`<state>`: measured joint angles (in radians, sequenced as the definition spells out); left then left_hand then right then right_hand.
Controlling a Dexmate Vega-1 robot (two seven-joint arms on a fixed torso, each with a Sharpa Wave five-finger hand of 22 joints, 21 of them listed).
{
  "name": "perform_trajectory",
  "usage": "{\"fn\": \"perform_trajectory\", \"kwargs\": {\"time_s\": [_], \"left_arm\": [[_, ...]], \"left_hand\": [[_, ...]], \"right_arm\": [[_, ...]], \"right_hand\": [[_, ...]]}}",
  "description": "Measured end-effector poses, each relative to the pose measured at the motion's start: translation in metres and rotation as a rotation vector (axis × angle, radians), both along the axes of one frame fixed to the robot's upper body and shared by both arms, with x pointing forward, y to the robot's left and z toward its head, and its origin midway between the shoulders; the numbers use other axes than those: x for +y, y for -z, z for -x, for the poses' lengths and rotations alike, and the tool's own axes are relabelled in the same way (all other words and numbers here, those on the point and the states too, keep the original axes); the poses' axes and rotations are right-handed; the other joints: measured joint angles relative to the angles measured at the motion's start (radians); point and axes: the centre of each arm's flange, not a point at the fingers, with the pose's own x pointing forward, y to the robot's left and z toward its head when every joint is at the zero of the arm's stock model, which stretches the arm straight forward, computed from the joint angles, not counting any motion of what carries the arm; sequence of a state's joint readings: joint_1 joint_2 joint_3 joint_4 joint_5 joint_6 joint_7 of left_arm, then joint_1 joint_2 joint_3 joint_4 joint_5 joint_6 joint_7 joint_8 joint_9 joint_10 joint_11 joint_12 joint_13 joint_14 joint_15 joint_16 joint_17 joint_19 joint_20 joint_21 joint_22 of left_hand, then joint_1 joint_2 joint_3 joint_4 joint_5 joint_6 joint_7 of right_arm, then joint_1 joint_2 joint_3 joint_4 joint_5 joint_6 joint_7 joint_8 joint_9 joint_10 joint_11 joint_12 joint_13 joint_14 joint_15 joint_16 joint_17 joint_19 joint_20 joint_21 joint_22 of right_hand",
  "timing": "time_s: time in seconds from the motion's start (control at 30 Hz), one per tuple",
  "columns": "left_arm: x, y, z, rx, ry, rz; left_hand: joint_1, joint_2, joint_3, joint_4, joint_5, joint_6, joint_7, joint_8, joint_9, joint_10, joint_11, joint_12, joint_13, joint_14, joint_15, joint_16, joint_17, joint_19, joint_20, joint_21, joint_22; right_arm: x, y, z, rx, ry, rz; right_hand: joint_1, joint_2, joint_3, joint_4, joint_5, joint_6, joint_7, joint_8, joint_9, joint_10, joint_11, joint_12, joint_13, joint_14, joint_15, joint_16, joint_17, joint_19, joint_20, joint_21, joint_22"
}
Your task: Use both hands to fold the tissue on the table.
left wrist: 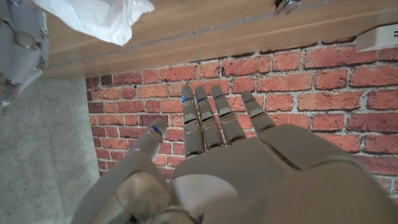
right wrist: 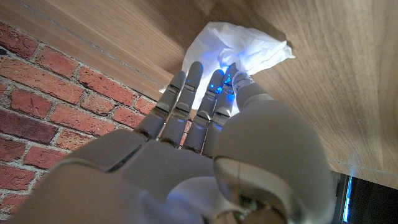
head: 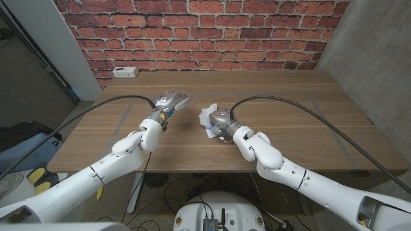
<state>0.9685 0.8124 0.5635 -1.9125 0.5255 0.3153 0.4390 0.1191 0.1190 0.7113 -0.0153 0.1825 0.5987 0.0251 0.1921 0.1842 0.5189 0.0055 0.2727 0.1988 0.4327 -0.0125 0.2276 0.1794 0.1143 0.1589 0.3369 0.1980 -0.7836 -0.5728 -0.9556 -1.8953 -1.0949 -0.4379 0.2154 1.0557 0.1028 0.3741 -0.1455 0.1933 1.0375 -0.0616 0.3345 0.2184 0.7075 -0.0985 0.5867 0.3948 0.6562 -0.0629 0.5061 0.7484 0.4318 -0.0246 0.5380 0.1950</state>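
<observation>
The white tissue (head: pixel 209 117) lies crumpled near the middle of the wooden table (head: pixel 308 128); the right hand (head: pixel 222 123) pinches its edge (thumb against a finger). The left hand (head: pixel 172 101) is beside it, fingers straight, holding nothing.

no readable text, labels or signs

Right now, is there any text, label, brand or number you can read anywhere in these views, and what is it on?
No readable text in any view.
White power strip at the table's far edge: any marking is too small to read.
Tissue: plain white, no print visible.
Left hand and right hand: no labels visible; only small blue lights show on the fingers.
Brick wall: no sign.
</observation>
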Motion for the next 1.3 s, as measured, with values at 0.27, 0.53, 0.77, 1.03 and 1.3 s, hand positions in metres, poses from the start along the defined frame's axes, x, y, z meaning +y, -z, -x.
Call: {"fn": "perform_trajectory", "kwargs": {"time_s": [0.27,0.53,0.77,1.03,1.3], "left_arm": [[0.009,0.002,0.005,-0.083,0.004,0.082],[0.015,0.000,0.001,-0.090,0.027,0.126],[0.014,-0.002,-0.001,-0.077,0.086,0.166],[0.023,-0.005,-0.008,-0.024,0.212,0.292],[0.044,0.001,-0.018,0.050,0.303,0.462]], "left_hand": [[0.000,0.000,0.000,0.000,0.000,-0.030,-0.013,-0.004,0.000,-0.020,-0.002,-0.014,0.004,-0.008,0.008,-0.008,0.000,-0.010,0.002,-0.007,0.000],[0.000,0.000,0.000,0.000,0.000,-0.060,-0.018,-0.011,0.000,-0.040,0.000,-0.026,0.004,-0.020,0.013,-0.015,0.005,-0.024,0.005,-0.016,0.000],[0.000,0.000,0.000,0.000,0.000,-0.082,-0.021,-0.015,0.000,-0.054,0.004,-0.034,0.004,-0.025,0.018,-0.022,0.005,-0.023,0.006,-0.016,0.000],[-0.004,-0.004,0.000,0.000,0.000,-0.117,-0.021,-0.015,0.000,-0.081,0.006,-0.049,0.004,-0.049,0.027,-0.034,0.005,-0.002,0.027,-0.011,0.000],[-0.009,-0.008,0.000,0.000,0.000,-0.144,-0.020,-0.015,0.000,-0.095,0.009,-0.055,0.007,-0.061,0.032,-0.034,0.005,0.009,0.038,-0.008,0.000]], "right_arm": [[-0.006,-0.002,-0.005,0.031,0.065,0.008],[-0.013,-0.009,-0.007,0.082,0.115,0.010],[-0.021,-0.017,-0.008,0.106,0.133,-0.009],[-0.033,-0.019,-0.008,0.155,0.130,-0.068],[-0.041,-0.022,-0.005,0.151,0.098,-0.151]], "right_hand": [[-0.078,-0.046,-0.041,0.028,0.003,-0.098,-0.006,-0.052,-0.004,-0.075,0.041,-0.038,-0.005,-0.053,0.008,-0.049,-0.012,-0.034,0.034,0.000,-0.005],[-0.335,-0.150,-0.170,0.127,0.044,-0.195,0.009,-0.112,-0.005,-0.166,0.083,-0.079,0.011,-0.126,0.012,-0.094,-0.022,-0.100,0.086,-0.035,-0.005],[-0.522,-0.164,-0.261,0.211,0.066,-0.234,0.046,-0.131,-0.002,-0.205,0.122,-0.093,0.025,-0.166,0.017,-0.104,-0.018,-0.147,0.118,-0.061,-0.005],[-0.587,-0.184,-0.294,0.241,0.079,-0.325,0.052,-0.153,-0.002,-0.265,0.135,-0.119,0.030,-0.211,0.018,-0.142,-0.036,-0.171,0.132,-0.075,-0.005],[-0.596,-0.193,-0.323,0.238,0.104,-0.492,0.049,-0.157,0.003,-0.338,0.151,-0.148,0.034,-0.243,0.018,-0.185,-0.076,-0.182,0.143,-0.091,-0.005]]}}
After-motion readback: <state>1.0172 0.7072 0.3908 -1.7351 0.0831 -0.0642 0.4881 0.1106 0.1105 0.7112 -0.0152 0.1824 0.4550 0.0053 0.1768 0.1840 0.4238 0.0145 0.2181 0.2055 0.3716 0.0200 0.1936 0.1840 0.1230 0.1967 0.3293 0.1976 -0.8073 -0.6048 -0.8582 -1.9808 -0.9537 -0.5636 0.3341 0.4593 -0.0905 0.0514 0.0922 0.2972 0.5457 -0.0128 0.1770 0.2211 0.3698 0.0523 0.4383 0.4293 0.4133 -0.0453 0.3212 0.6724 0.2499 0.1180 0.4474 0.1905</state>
